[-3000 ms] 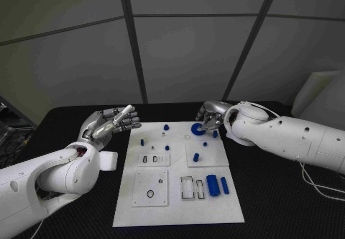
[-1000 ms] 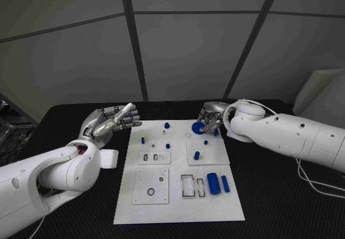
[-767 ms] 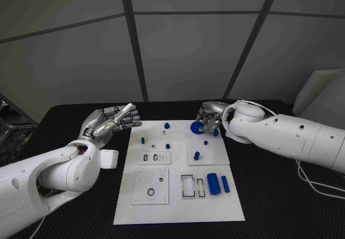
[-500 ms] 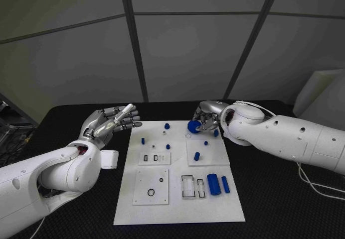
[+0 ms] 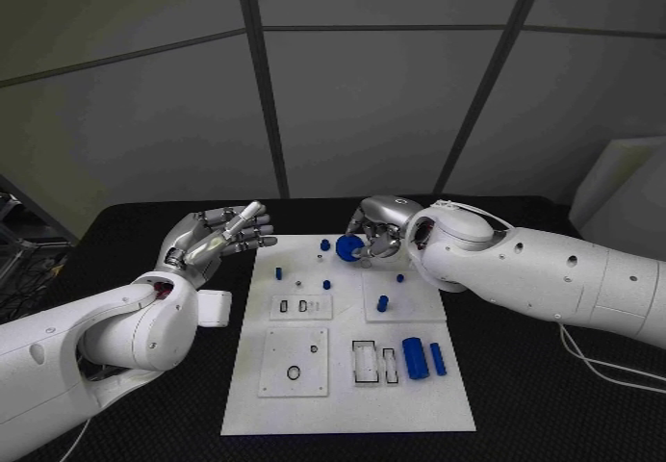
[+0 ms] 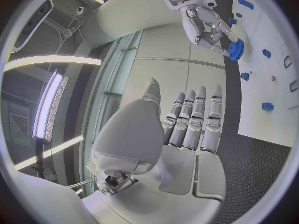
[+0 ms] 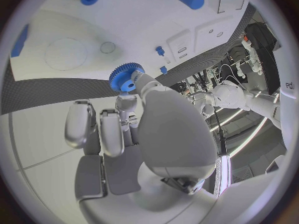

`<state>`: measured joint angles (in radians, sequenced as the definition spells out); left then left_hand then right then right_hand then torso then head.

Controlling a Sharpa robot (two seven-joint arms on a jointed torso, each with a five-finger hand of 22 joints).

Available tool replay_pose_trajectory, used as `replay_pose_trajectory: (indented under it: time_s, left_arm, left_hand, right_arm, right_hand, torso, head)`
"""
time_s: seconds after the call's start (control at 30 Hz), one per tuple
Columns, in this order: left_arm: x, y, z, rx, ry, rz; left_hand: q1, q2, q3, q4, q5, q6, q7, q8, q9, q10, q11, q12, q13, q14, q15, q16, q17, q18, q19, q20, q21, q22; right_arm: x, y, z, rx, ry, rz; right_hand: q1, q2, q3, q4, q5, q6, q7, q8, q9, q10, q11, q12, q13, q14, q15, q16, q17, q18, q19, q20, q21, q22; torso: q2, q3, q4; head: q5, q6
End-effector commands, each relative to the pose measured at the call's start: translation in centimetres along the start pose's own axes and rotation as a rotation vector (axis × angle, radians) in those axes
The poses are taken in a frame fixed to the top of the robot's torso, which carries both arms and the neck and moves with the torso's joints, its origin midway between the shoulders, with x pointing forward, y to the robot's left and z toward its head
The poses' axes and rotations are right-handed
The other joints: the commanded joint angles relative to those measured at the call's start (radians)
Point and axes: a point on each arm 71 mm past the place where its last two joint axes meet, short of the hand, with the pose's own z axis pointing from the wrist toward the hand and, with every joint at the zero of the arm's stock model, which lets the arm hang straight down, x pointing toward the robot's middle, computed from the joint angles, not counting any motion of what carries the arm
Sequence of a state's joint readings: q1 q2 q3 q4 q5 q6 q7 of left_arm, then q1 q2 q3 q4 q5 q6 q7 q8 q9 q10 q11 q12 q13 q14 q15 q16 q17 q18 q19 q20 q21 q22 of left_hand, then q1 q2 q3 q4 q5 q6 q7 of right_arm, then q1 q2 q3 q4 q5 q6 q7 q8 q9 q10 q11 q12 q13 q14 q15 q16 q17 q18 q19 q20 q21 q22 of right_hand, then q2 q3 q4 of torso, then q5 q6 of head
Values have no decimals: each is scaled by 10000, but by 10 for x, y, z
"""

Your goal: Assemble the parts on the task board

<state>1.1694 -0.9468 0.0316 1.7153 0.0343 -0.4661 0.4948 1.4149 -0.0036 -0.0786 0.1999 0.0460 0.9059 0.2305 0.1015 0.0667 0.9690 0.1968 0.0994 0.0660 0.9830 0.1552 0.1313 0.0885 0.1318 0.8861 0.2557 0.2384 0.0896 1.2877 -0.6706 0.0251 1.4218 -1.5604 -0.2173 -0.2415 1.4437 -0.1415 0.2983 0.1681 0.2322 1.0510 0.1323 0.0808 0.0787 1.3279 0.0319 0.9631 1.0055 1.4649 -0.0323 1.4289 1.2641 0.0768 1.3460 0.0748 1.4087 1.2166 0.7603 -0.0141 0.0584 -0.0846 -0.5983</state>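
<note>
Two white arms, glossy, with rounded bulbous housings; left arm (image 5: pixel 104 337) with a red-lined gap at the wrist joint and a small white cylindrical stub at its side; right arm (image 5: pixel 555 279) marked with small dark round screw recesses along the shell; thin white cable looped over the right wrist housing, a further pale cable trailing beneath the forearm. Left hand (image 5: pixel 211 238) in silver metal, segmented fingers with dark seams at the joints, pale tips; right hand (image 5: pixel 377 229) likewise silver, smooth domed back, blocky rounded finger segments seen from the wrist camera.
</note>
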Motion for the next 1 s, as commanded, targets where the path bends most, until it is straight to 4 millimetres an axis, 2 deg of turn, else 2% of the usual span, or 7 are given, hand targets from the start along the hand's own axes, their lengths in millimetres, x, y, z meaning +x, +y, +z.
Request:
replay_pose_trajectory:
  time_s: [0.03,0.2,0.37,0.53,1.0]
  left_arm:
    - [2,-1,0,84,144,-1]
    - [2,-1,0,85,148,-2]
    - [2,-2,0,85,148,-2]
    - [2,-2,0,85,149,-2]
    - [2,-2,0,86,161,-8]
  left_hand:
    - [49,16,-1,-82,7,-63,195,-51,-3,-12,16,-39,3,14,6,-38,-15,494,57,42,-53,-12]
    - [49,16,-1,-82,7,-63,195,-51,-3,-12,16,-39,3,14,6,-38,-15,494,57,42,-53,-12]
    - [49,16,-1,-82,7,-63,195,-51,-3,-12,16,-39,3,14,6,-38,-15,494,57,42,-53,-12]
    - [49,16,-1,-82,7,-63,195,-51,-3,-12,16,-39,3,14,6,-38,-15,494,57,42,-53,-12]
    - [72,26,-1,-107,7,-61,196,-63,-2,-13,17,-52,3,17,6,-54,-17,494,67,42,-61,-19]
  right_arm:
    - [-2,10,4,-209,-335,-198]
    - [1,23,14,-393,-320,-254]
    - [5,34,23,-508,-280,-302]
    - [8,41,30,-582,-196,-340]
    - [20,45,41,-556,251,-517]
  right_hand:
    - [-72,35,54,17,61,309,-81,-16,9,41,13,66,18,541,-48,35,8,-57,43,7,45,14]
    - [-91,44,65,15,61,304,-76,-28,5,29,18,95,57,544,-44,49,36,-59,48,9,50,27]
    - [-127,62,80,18,67,295,-68,-44,0,2,26,112,91,550,-38,74,87,-58,42,13,48,22]
    - [-140,70,84,21,70,293,-67,-48,-1,-2,29,127,111,553,-36,83,106,-60,49,15,53,34]
    - [-172,84,98,15,81,262,-54,-76,-11,-34,38,143,148,552,-28,91,119,-56,34,21,45,17]
  torso:
    - [7,-11,17]
    - [14,-21,12]
    - [9,-1,8]
    - [10,-1,10]
    - [8,6,-1]
  head:
    - [26,-11]
    - [60,-31]
    - [99,-54]
    - [125,-72]
    - [203,-122]
